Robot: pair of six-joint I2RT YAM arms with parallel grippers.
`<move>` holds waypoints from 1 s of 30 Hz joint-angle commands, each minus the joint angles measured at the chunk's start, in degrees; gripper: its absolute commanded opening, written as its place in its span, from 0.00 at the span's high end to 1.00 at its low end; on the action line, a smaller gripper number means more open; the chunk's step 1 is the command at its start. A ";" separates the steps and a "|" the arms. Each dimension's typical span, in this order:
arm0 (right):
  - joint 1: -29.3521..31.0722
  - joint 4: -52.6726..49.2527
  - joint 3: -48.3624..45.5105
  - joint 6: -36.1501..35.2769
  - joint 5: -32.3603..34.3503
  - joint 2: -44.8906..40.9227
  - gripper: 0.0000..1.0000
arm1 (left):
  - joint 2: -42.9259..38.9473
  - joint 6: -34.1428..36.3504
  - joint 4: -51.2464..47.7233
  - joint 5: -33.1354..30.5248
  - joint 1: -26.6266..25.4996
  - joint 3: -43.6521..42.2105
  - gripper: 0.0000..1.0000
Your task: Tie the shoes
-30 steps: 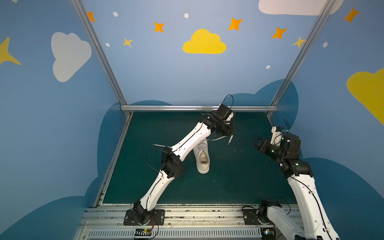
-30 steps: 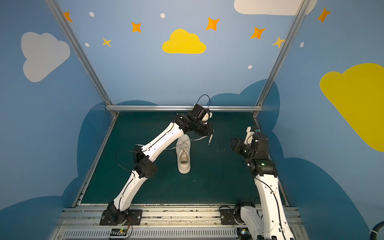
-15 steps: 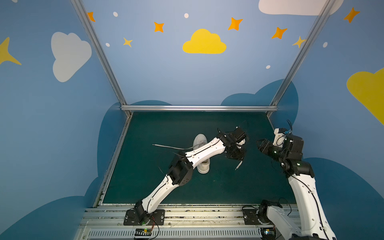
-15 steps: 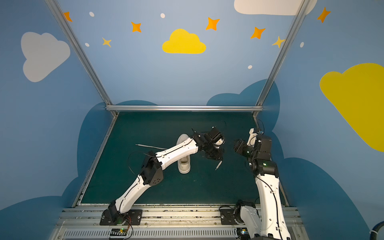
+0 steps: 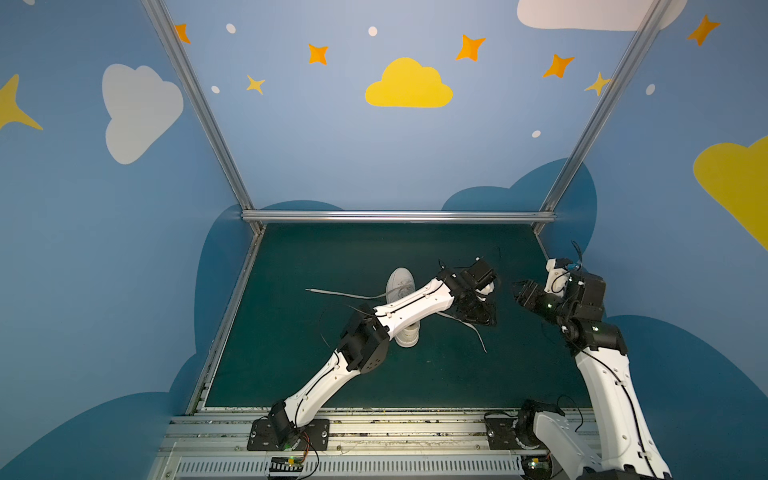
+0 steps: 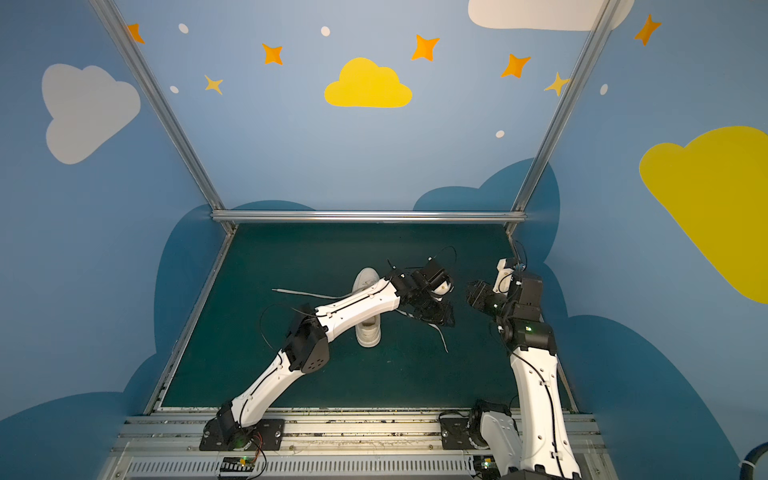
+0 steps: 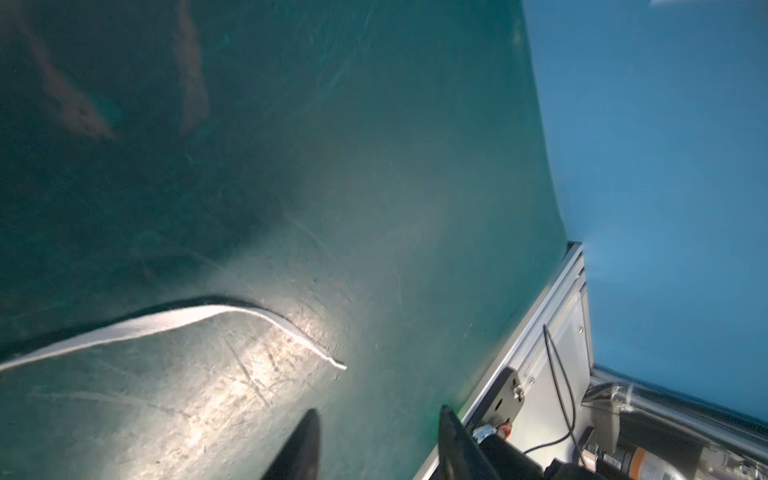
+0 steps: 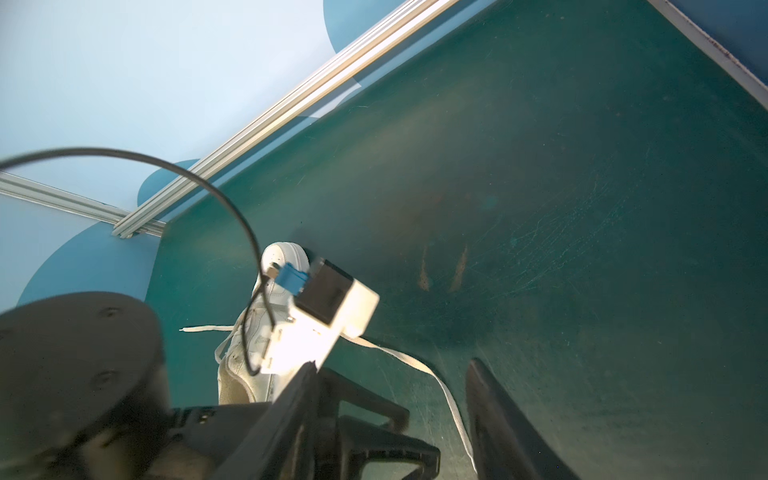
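Left wrist view: lace (image 7: pixel 166 323) lies outside the parted left gripper (image 7: pixel 376 446).

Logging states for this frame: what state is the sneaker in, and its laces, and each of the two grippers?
sneaker: upright on its sole on the mat, toe toward the back wall, partly hidden by the left arm.
laces: untied, loose ends lying on the mat to either side.
left gripper: open, empty, beside one lace end.
right gripper: open, empty, raised above the mat.
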 commanded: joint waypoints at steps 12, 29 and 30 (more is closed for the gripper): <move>1.51 -13.43 3.32 -5.46 2.65 6.60 0.46 | -9.84 7.28 -6.93 -4.39 7.97 2.19 0.48; 17.47 -23.88 5.22 0.96 12.90 24.10 0.61 | -41.98 11.66 3.77 -5.50 26.10 -38.22 0.46; 18.07 -25.15 6.11 1.03 14.05 25.54 0.62 | -43.89 11.51 5.16 -5.28 26.94 -41.61 0.46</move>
